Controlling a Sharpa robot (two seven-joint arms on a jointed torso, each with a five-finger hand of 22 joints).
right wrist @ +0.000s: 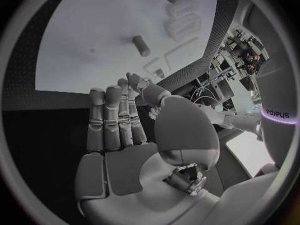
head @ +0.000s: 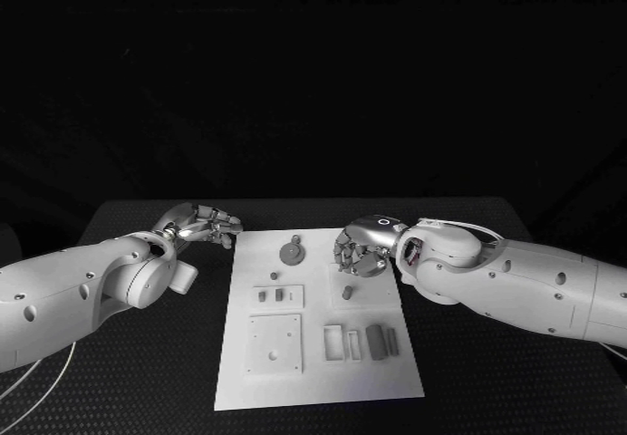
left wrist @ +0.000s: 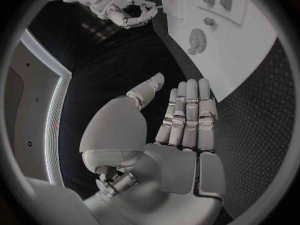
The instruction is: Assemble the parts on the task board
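Observation:
The white task board (head: 313, 381) lies in the middle of the black table. On it are a grey gear (head: 293, 254), a short grey peg (head: 349, 293), two small pieces (head: 271, 294) in a square recess, a square plate (head: 275, 344) and two dark bars (head: 381, 342) beside pale slots. My left hand (head: 203, 224) hovers just off the board's far left corner. In the left wrist view its fingers (left wrist: 187, 120) are straight and hold nothing, with the gear (left wrist: 197, 37) ahead. My right hand (head: 362, 249) is over the board's far right edge, its fingers (right wrist: 115, 117) and thumb pinched on a small piece, near the peg (right wrist: 142, 46).
Black table (head: 118, 381) surrounds the board on every side. My two white forearms come in low over the table from either side. The near half of the board carries the plate and bars, away from both hands.

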